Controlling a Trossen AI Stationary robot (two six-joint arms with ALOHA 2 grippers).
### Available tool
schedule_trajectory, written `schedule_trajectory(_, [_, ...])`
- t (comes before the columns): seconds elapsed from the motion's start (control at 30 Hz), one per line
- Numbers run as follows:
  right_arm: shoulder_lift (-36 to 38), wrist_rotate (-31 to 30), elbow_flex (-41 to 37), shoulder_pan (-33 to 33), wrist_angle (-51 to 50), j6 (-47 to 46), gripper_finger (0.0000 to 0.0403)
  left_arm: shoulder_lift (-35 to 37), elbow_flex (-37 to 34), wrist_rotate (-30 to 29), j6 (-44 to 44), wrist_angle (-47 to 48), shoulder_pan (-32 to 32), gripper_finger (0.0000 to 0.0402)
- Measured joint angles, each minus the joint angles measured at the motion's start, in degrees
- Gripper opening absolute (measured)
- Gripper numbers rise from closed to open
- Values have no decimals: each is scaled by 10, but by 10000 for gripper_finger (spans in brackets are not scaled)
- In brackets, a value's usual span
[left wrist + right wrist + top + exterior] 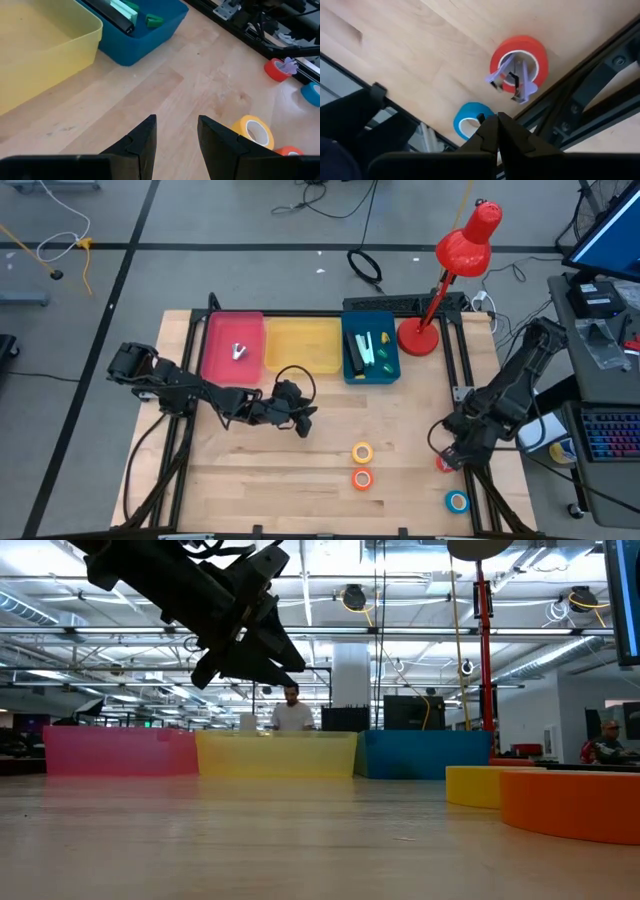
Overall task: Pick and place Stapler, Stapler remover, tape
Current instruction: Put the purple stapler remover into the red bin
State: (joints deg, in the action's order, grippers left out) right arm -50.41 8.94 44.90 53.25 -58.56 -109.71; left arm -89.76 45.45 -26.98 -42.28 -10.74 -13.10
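Presently I count four ring-shaped tape rolls on the pale wooden table (250, 480): yellow tape roll (362, 452) and orange tape roll (362, 478) close together toward the near edge, red tape roll (444, 464) by the right frame rail, blue-teal tape roll (457, 501) nearer the right corner. From the right wrist I see a small lilac claw-shaped stapler remover (512, 80) sitting in the red roll's hole.

Blue plastic bin (371, 370): I see a dark stapler (356, 352) and green items (384, 360) inside. Yellow plastic bin (302, 347) beside it. Pink plastic bin (233, 345): one small metallic item (238, 352) inside; I cannot identify it.

Left gripper (303, 420): above the table in front of the yellow bin, jaws partly apart, nothing between them. Right gripper (447, 457): over the right edge near the red roll, fingers pressed together, holding nothing.

Red desk lamp (455, 265) stands right of the blue bin. A person (292, 710) shows beyond the bins.
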Motion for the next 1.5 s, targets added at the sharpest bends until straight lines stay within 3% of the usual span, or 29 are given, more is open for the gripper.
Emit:
schedule_trajectory(0.5, [0,1,-35,0,36,22,7,0,0,0,-2,-1,0,143])
schedule_trajectory(0.63, [0,-1,-35,0,35,40,33,0,0,0,-1,-2,0,143])
schedule_trajectory(1.07, [-11,-30,-36,-1,32,54,169,0,0,0,5,-2,-1,143])
schedule_trajectory(1.5, [-82,-29,-36,-39,30,112,177,0,0,0,6,-2,-1,143])
